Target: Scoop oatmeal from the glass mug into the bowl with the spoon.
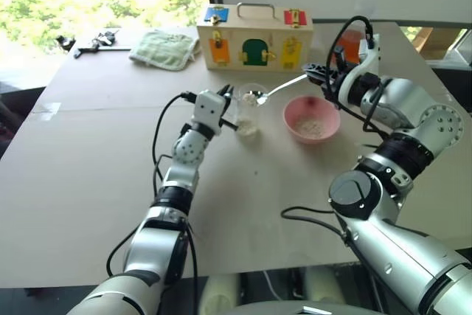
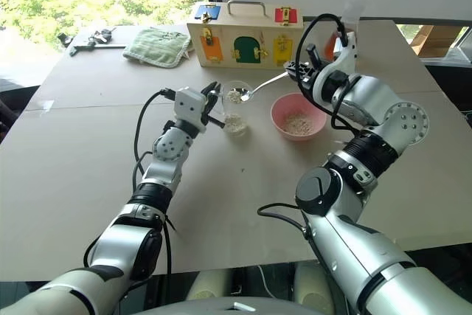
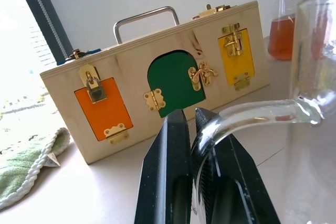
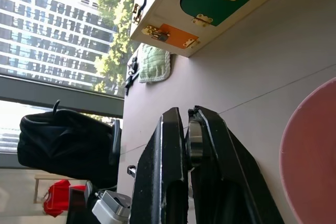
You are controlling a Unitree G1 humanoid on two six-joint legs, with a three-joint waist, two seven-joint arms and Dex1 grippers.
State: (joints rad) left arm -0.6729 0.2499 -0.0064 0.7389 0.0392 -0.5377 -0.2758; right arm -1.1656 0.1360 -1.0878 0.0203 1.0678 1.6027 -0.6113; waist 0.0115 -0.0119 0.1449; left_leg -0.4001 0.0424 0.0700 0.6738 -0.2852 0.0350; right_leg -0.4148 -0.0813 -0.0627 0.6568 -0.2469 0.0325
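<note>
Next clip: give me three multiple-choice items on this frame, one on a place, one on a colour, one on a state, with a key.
1. Where is the spoon's scoop end?
A. over the mug's mouth
B. flat on the table
C. inside the wooden box

2. What colour is the bowl?
A. green
B. pink
C. blue

3. What is the left gripper doing?
A. hanging open above the cloth
B. shut on the mug's handle
C. holding the flask

Key: 1 A, the spoon, held by the right gripper, reaches to the rim of the mug with oatmeal on it. 2 B, the bowl is pink, with flakes in it. 3 B, the left gripper pinches the glass handle in the left wrist view.
</note>
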